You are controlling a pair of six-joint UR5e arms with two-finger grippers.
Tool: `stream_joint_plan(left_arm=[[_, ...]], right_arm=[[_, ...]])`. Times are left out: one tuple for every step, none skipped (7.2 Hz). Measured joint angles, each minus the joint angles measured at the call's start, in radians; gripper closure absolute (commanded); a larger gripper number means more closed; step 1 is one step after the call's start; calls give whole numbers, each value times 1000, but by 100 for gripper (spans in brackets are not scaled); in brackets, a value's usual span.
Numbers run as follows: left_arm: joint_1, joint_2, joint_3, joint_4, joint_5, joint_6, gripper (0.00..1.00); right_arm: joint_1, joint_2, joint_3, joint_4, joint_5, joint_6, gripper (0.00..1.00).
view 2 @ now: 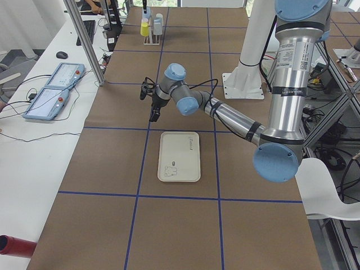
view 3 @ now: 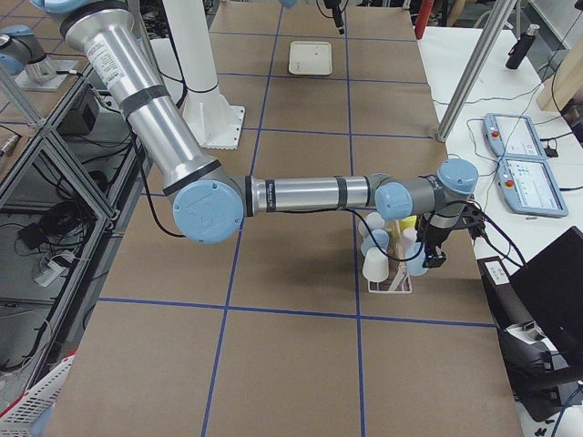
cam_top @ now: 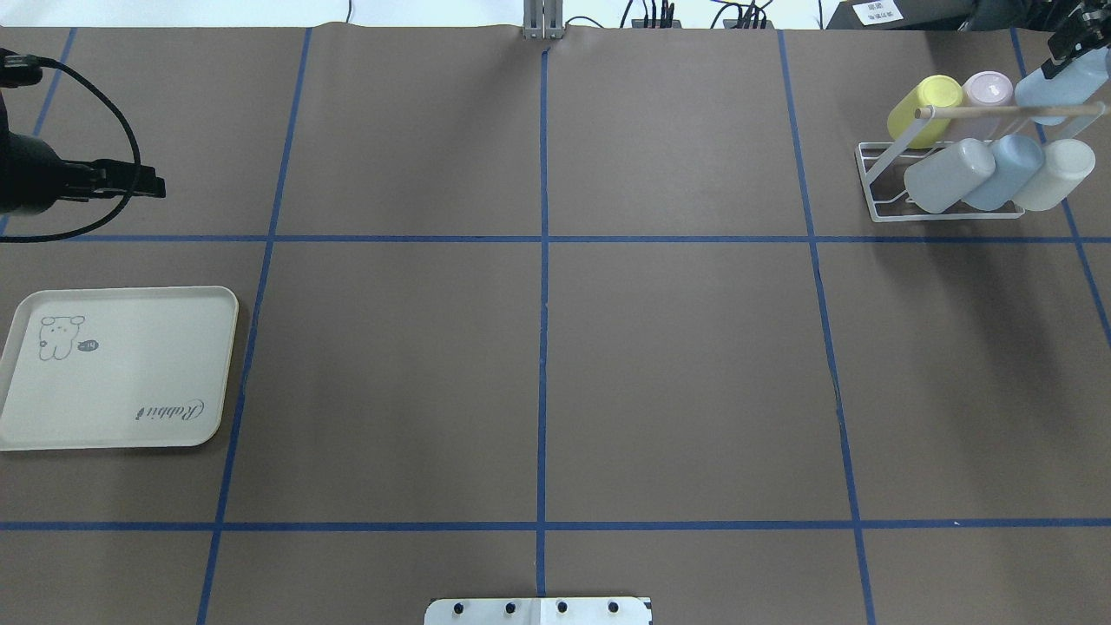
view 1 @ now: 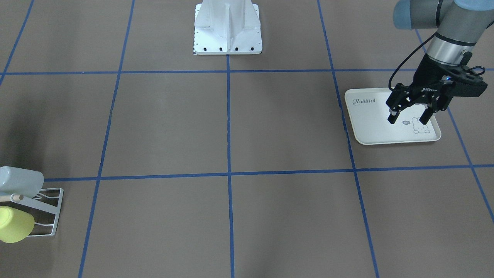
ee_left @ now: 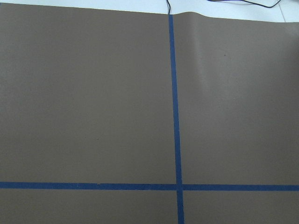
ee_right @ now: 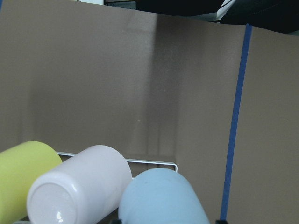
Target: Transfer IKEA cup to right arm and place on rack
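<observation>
The white wire rack (cam_top: 868, 187) with its wooden dowel (cam_top: 1007, 110) stands at the far right and carries several cups. My right gripper (cam_top: 1072, 43) is at the rack's back right. Its jaws stand around the base end of a light blue IKEA cup (cam_top: 1059, 87) that lies tilted in the back row, and they are opening. That cup fills the bottom of the right wrist view (ee_right: 161, 198), next to a lilac cup (ee_right: 79, 186) and a yellow cup (ee_right: 21, 172). My left gripper (view 1: 409, 119) is open and empty, hovering beyond the tray.
The cream rabbit-print tray (cam_top: 121, 373) lies at the left with nothing on it. The robot's white base (view 1: 227, 27) is at the table's near edge. Blue tape lines cross the brown table cover. The rack's end (view 1: 52, 210) shows in the front-facing view.
</observation>
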Motion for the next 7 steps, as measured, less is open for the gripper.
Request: stream_joint_plan(left_arm=[[-2, 3, 1, 1, -1, 6, 0], [-6, 7, 2, 2, -2, 24, 0], [-12, 20, 3, 6, -4, 67, 0], [-25, 48, 1, 10, -7, 131, 0], [-47, 82, 1, 12, -19, 195, 0], [-85, 117, 5, 15, -58, 246, 0], [-145, 150, 15, 27, -132, 313, 0]], right_arm=[[-5, -1, -4, 0, -6, 0, 1], [-7, -1, -4, 0, -9, -1, 1], [-7, -1, -2, 1, -11, 0, 1], [0, 1, 1, 2, -11, 6, 1], [15, 0, 11, -1, -6, 10, 0], [35, -20, 51, -11, 5, 13, 0], [56, -72, 128, -22, 14, 14, 0]])
